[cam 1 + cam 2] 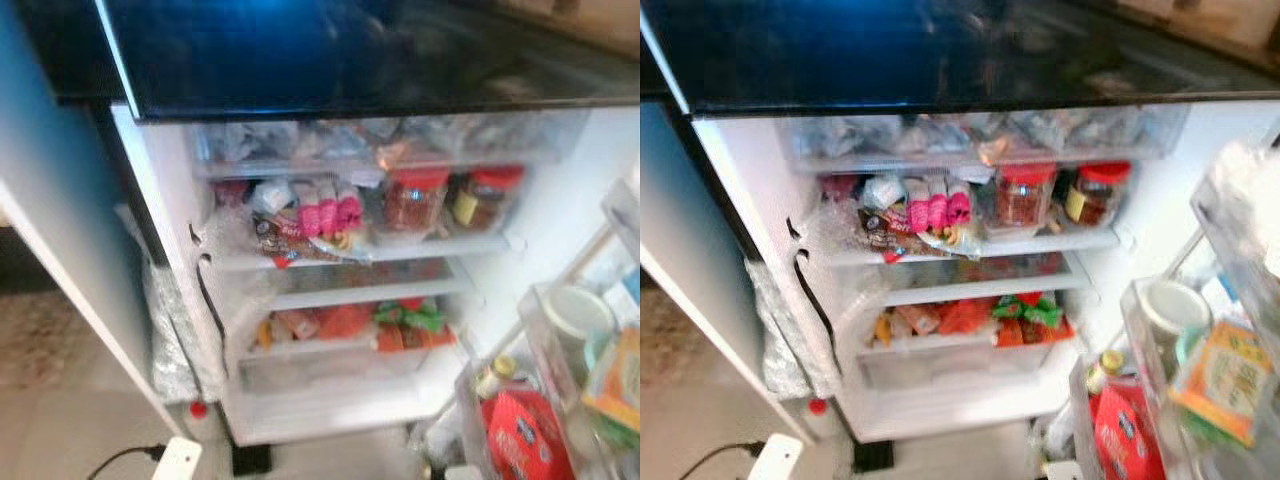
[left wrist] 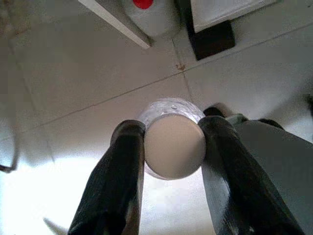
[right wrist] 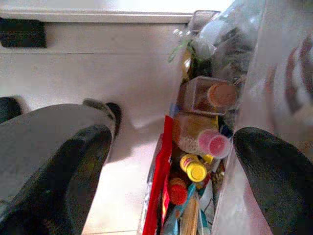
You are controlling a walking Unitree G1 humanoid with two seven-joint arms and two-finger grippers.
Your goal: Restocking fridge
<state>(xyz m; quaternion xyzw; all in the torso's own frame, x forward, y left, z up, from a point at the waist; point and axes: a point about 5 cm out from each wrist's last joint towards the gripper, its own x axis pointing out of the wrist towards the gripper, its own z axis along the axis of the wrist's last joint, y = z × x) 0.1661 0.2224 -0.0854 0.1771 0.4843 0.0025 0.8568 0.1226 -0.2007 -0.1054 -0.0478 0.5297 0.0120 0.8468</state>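
The left end effector (image 2: 171, 147) hung low over the pale tiled floor (image 2: 73, 83), its two black fingers (image 2: 120, 181) clamped on a clear jar with a cream-coloured lid (image 2: 173, 144) that faced the wrist camera. Beyond it on the floor stood a clear plastic bottle with a red cap (image 2: 146, 12), beside the fridge's foot.

The right end effector (image 3: 171, 161) hung with its fingers spread wide apart and nothing between them, above the lowest door rack (image 3: 156, 186), which was crowded with a red packet (image 3: 157, 181), a yellow-capped bottle (image 3: 195, 170), a pink-capped bottle (image 3: 215, 143) and an orange-lidded container (image 3: 220, 94).

On the robot's left arm sat a white camera housing (image 1: 175, 460) with a black cable. The fridge (image 1: 180, 260) stood open ahead. Its door racks on the right carried a red packet (image 1: 520, 435), a white tub (image 1: 575, 312) and a yellow-and-green carton (image 1: 615, 380). Inside, the lower shelf held orange and green packets (image 1: 390, 325). On the shelf above sat pink packets (image 1: 325, 215) and two red-lidded jars (image 1: 415, 200), and the blurred top tray held clear bags.
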